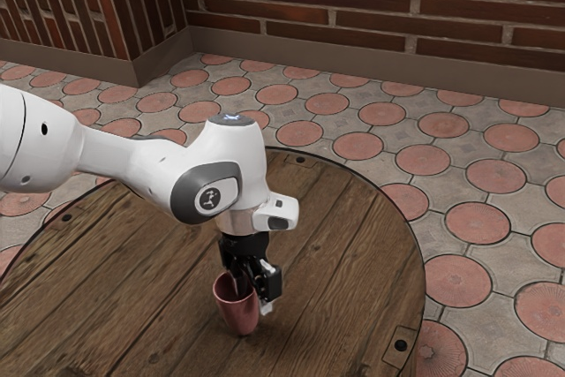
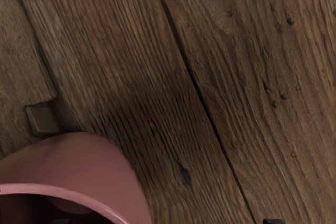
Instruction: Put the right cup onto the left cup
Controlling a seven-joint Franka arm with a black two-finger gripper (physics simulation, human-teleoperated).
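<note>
The pincer (image 1: pixel 253 300) is spread apart, one finger in the pink cup (image 1: pixel 237 313) and one outside, in from the tabletop's (image 1: pixel 353 245) round edge.

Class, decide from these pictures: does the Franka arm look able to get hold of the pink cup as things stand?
Probably yes: the open gripper is at the rim of the pink cup, one finger seemingly inside and the other outside, with no obstacle visible between them except the cup's wall.
</note>
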